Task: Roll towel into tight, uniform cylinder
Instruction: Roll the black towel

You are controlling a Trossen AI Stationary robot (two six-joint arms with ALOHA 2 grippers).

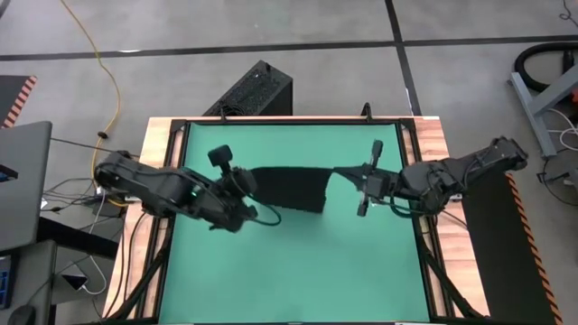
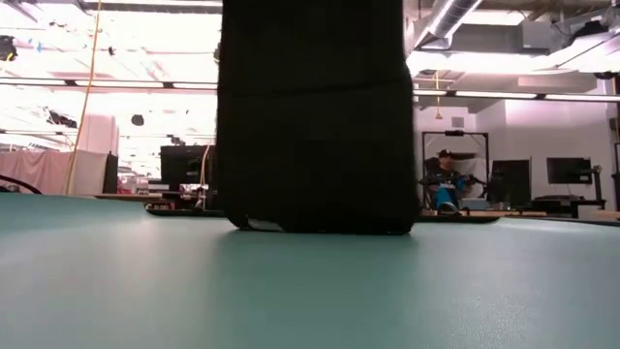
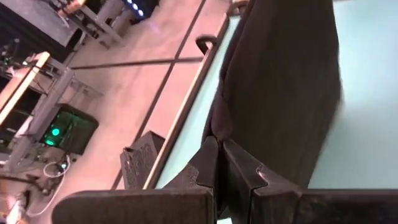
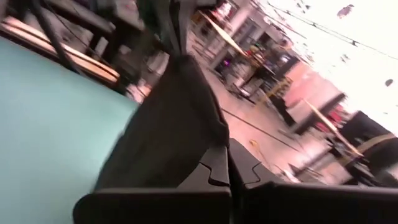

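We see towel [image 1: 289, 187] stretched between both grippers above green mat [image 1: 298, 271], hanging sheet-like, bottom edge seemingly touching mat. Left gripper [image 3: 219, 146] clamped on one corner; right gripper [image 4: 225, 163] pinching opposite corner. Person [image 2: 444, 184] seated far behind.

The towel [image 1: 291, 188] is soft, matt black cloth, hanging in limp folds. Beneath it the green mat [image 1: 298, 271] looks smooth and matt. Around the mat, the table [image 1: 159, 135] shows bare wood grain. The 2 grippers' fingers [image 3: 239, 177] are dark, hard, dull-finished.
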